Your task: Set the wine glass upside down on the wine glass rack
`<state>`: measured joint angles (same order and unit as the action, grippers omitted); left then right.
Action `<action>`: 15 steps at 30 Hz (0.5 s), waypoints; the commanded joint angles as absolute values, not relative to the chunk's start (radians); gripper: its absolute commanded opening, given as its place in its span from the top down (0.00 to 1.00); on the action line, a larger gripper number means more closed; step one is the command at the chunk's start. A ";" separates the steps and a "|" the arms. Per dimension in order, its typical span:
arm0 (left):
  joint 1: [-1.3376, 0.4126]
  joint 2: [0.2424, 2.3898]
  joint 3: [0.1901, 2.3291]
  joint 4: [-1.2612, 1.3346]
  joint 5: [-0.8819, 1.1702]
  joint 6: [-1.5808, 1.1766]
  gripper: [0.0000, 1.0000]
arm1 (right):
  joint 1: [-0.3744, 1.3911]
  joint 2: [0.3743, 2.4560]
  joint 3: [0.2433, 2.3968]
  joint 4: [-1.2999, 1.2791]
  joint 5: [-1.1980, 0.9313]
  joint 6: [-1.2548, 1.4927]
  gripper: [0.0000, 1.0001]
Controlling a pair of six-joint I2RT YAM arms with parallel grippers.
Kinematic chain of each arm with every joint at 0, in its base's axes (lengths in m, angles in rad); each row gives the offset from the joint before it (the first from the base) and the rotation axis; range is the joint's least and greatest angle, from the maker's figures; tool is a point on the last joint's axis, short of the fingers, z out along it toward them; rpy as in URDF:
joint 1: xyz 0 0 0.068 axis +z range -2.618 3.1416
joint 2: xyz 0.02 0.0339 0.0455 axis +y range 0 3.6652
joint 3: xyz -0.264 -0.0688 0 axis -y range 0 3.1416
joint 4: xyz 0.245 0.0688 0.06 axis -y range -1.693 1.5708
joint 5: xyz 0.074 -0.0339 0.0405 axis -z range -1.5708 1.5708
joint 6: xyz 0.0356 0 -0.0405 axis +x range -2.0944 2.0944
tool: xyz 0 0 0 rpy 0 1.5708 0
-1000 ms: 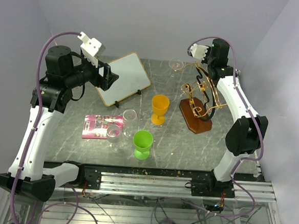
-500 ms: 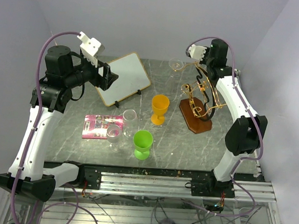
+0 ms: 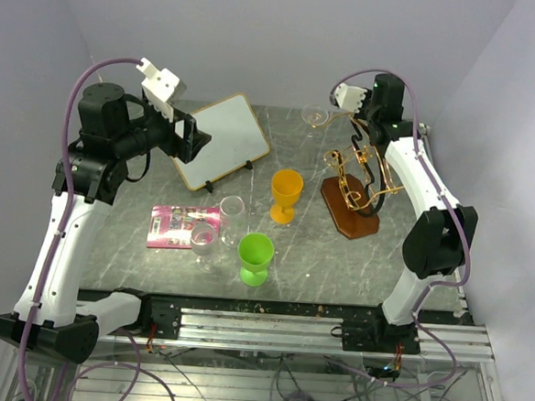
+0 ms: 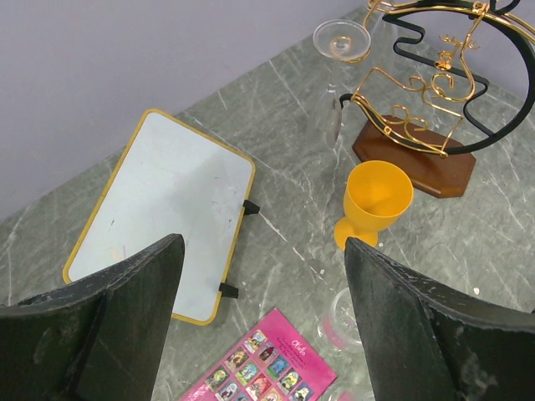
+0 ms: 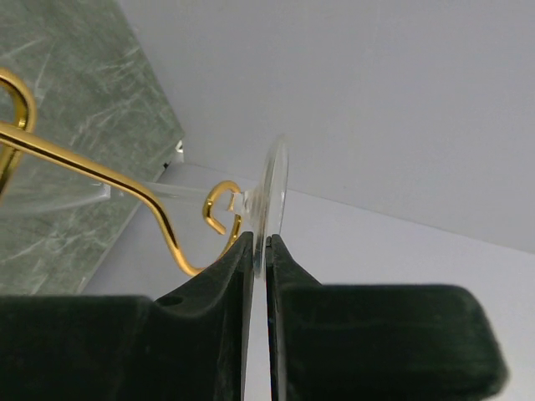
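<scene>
Clear glass, top view: the wine glass (image 3: 316, 117) is hanging foot-up at the far left tip of the wine glass rack (image 3: 356, 184), with the right hand (image 3: 346, 100) at another glass's foot, farther right.
Step, top view: I judge the hanging is nearly done; next the hand needs to be opening wider and backing away without dragging the foot off the gold wire.
Obstacles, top view: an orange goblet (image 3: 285, 194), green goblet (image 3: 254, 257), two other clear glasses (image 3: 216, 224), a pink card (image 3: 180, 226) and a whiteboard (image 3: 220, 140) are sitting on the worktop (image 3: 290, 275), none blocking a retreat.
Left wrist view: the left hand (image 4: 263, 309) is gaping wide, holding nothing, looking down on the goblet.
Right wrist view: pads (image 5: 238, 276) are opening narrowly around the foot's thin edge beside a gold hook (image 5: 219, 209).
</scene>
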<state>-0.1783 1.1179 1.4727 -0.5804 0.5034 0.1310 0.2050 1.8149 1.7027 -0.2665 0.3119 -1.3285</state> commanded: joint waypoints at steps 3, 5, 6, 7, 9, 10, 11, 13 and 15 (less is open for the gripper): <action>-0.169 1.100 1.465 -0.548 0.535 0.138 0.12 | 0.209 1.793 1.673 -0.287 0.284 -1.298 0.89; -0.169 1.098 1.463 -0.548 0.534 0.138 0.12 | 0.210 1.796 1.674 -0.293 0.283 -1.290 0.88; -0.168 1.098 1.462 -0.548 0.534 0.139 0.12 | 0.209 1.796 1.675 -0.297 0.282 -1.288 0.88; -0.167 1.098 1.462 -0.548 0.534 0.139 0.12 | 0.210 1.798 1.676 -0.299 0.282 -1.285 0.87; -0.167 1.099 1.462 -0.549 0.534 0.141 0.12 | 0.210 1.799 1.683 -0.303 0.282 -1.278 0.86; -0.167 1.098 1.462 -0.549 0.534 0.141 0.12 | 0.210 1.799 1.686 -0.306 0.279 -1.272 0.85; -0.167 1.099 1.462 -0.550 0.534 0.142 0.12 | 0.210 1.799 1.691 -0.311 0.276 -1.266 0.84; -0.167 1.097 1.461 -0.549 0.534 0.143 0.12 | 0.210 1.798 1.702 -0.323 0.265 -1.254 0.83; -0.167 1.097 1.459 -0.549 0.534 0.144 0.12 | 0.211 1.796 1.711 -0.335 0.253 -1.236 0.81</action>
<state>-0.1780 1.1141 1.4654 -0.5804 0.5068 0.1314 0.2050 1.8149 1.6756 -0.3130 0.2798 -1.2713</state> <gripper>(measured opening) 0.878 0.176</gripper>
